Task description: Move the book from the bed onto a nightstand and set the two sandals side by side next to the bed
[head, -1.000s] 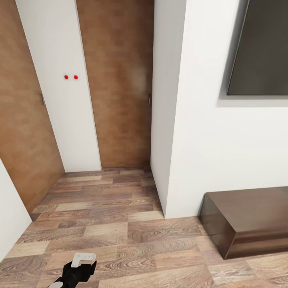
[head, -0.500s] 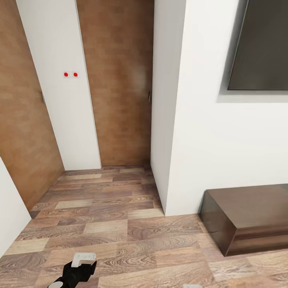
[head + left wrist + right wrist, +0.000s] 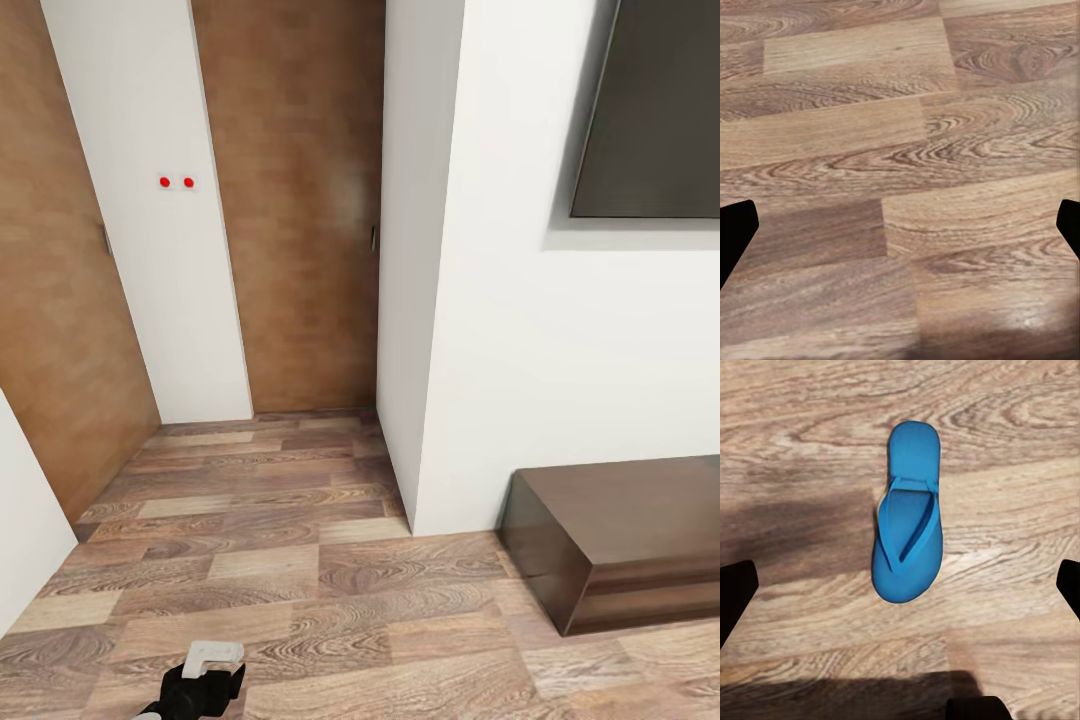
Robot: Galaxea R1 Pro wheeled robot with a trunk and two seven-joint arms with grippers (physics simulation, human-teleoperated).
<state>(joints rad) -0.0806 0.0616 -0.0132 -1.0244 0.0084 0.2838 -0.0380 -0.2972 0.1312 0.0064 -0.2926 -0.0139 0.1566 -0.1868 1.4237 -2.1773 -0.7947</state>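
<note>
bare wood-plank floor runs open across the lower middle of the head view, narrowing into an alcove at centre. a white wall corner juts in at centre right, with a low dark cabinet against it at lower right. brown doors close the far end. one blue sandal lies flat on open floor in the right wrist view.

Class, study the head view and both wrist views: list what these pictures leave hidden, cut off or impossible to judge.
- Left gripper: the head view's bottom edge cuts off the arm; in the left wrist view just dark fingertips at the edges over wood floor.
- Dark wall panel: cropped by the head view's top and right edges.
- Low dark cabinet: right end cut off.
- Blue sandal: where it lies in the room cannot be told.
</note>
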